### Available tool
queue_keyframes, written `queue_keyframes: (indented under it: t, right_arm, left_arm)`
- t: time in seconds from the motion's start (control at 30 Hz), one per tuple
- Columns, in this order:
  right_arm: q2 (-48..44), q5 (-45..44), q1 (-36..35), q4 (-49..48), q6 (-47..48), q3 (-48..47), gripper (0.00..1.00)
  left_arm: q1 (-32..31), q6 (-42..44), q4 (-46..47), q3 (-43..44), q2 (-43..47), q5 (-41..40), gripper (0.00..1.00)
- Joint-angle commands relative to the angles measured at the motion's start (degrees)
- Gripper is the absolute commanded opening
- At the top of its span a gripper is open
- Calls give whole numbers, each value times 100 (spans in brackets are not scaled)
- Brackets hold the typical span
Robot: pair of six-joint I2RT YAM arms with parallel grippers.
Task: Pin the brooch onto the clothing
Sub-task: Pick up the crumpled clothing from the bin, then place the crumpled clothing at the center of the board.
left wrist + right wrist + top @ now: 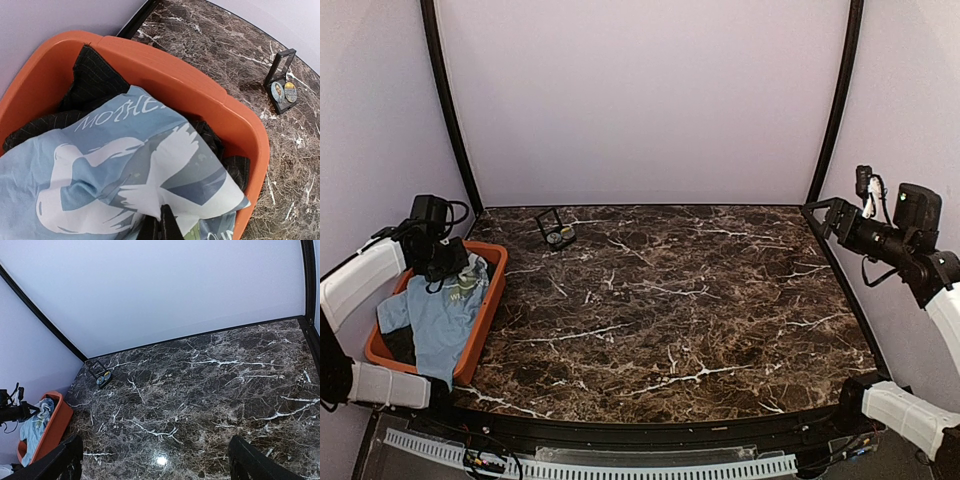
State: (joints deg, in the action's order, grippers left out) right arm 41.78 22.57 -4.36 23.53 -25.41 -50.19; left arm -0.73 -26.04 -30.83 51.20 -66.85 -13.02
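The clothing, a light blue T-shirt (100,165) with white print, lies crumpled in an orange bin (200,85) at the table's left edge. My left gripper (163,212) is shut on a fold of the shirt, its dark fingers pinching the cloth from above. From above, that gripper (448,262) sits over the bin's far end, at the shirt (440,315). Two tiny round discs, one greyish (276,89) and one bronze (290,92), lie in an open black case; which is the brooch I cannot tell. My right gripper (825,213) hangs open, high at the right, holding nothing.
Dark pinstriped garments (95,75) lie under the shirt in the bin (490,300). The small black case (558,232) stands at the back left of the marble table, its lid up. Black frame posts rise at both back corners.
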Motion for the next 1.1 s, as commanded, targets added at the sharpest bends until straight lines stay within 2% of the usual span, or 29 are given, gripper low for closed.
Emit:
queue_keyframes:
  t: [0.0,0.17,0.27,0.43,0.53,0.7,0.8,0.93,1.07]
  right_arm:
    - [-65,55,-33,-226,-29,96,99]
    - [-75,104,-34,-288,-32,152,99]
    - [-59,163,-34,-391,-64,200,99]
    - [33,340,-36,-592,-63,142,99]
    - [96,419,-34,-661,-7,16,99]
    - [149,628,-34,-682,208,-163,99]
    - [146,868,-33,-793,308,-191,99]
    - [192,1248,-35,-1001,372,-200,99]
    - [241,1702,-31,-1375,360,-168,99]
  left_arm:
    - [38,110,199,-45,460,281,1]
    - [38,258,375,75,1251,805,1]
    - [38,242,419,361,1600,1556,1]
    - [14,46,340,1356,1321,3049,1]
    - [-164,-62,423,1916,1069,3564,1]
    - [-656,-238,808,3032,629,4366,1]
    - [-903,-410,1201,3417,504,4675,1]
    - [-1543,-540,1699,3497,286,5042,1]
    - [-2633,-281,1739,3090,-8,5031,1]
